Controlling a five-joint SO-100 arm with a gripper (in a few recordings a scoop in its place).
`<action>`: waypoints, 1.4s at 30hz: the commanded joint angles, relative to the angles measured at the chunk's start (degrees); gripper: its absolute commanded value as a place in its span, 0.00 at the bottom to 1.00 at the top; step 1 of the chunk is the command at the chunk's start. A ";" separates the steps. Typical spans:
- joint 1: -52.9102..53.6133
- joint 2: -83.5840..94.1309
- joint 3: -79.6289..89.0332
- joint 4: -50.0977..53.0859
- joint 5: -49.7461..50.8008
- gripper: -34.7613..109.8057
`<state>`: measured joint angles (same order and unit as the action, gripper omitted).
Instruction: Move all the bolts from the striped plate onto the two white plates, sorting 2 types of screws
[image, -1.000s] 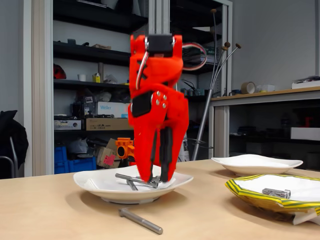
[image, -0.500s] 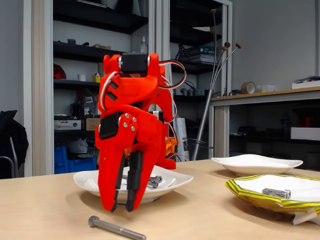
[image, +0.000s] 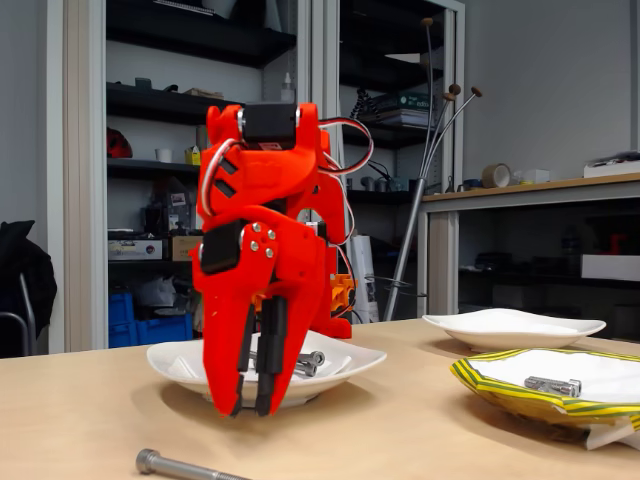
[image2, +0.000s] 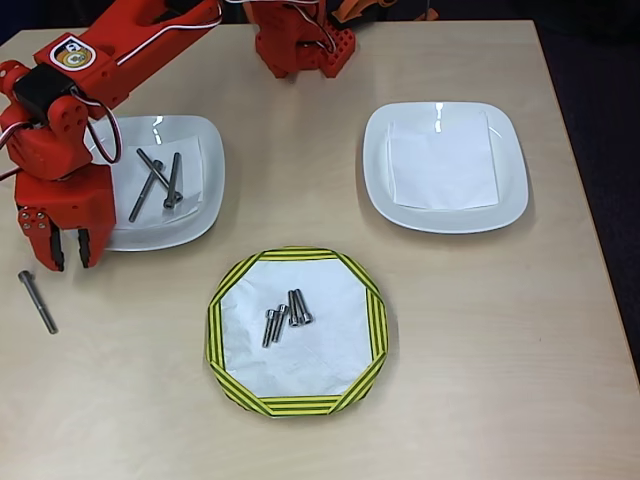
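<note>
1. The red plastic two-finger pincer (image2: 68, 250) pointed downward over the pale wooden surface (image2: 470, 330), at the lower-left edge of the nearer plain white plate (image2: 195, 215) in the overhead view.
2. Its two fingers stood only a narrow gap apart, with nothing between them; in the fixed view the pincer (image: 253, 405) hung just above the surface, its tips in front of that plate's rim (image: 345, 368).
3. One long silver-grey metal bolt (image2: 37, 301) lay loose on the surface just below and a little left of the pincer in the overhead view, apart from the fingertips; in the fixed view this bolt (image: 185, 466) lay in front of the pincer near the bottom edge.
4. Three long slim bolts (image2: 157, 181) lay crossed on the white plate just up and right of the pincer in the overhead view.
5. The octagonal plate with a white middle and a yellow rim with dark green stripes (image2: 375, 330) sat well to the right of the pincer and lower in the overhead view, holding a cluster of short stubby bolts (image2: 286, 315); how many, I could not tell exactly.
6. The second plain white plate (image2: 510, 190) lay far to the right of the pincer, carrying only a white paper square (image2: 442, 165).
</note>
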<state>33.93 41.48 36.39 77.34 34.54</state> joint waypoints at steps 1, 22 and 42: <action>-0.53 7.91 5.01 0.18 2.11 0.30; -12.57 24.17 20.74 -2.64 12.04 0.31; -33.93 28.83 37.27 -24.79 45.79 0.34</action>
<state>0.44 68.12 72.86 54.14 76.55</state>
